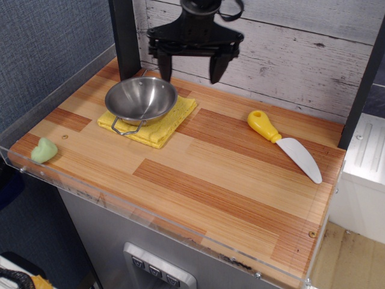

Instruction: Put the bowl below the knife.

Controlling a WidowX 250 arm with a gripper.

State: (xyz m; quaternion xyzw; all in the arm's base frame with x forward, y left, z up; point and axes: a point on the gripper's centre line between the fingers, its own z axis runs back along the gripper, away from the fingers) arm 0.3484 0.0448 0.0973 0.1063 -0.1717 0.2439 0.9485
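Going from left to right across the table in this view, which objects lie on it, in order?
Green lump → steel bowl sitting on the yellow cloth → yellow-handled knife. The open gripper hangs above, behind the bowl.

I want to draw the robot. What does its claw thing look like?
The gripper is all black. It has a wide flat bar across the top and two pointed jaws like fangs. A thin black cable loops out near the top. No stickers or markings show.

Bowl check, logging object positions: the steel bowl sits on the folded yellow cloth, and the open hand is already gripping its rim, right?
Not gripping. In observation.image the open hand hovers above the bowl, touching nothing. The bowl does sit on the yellow cloth.
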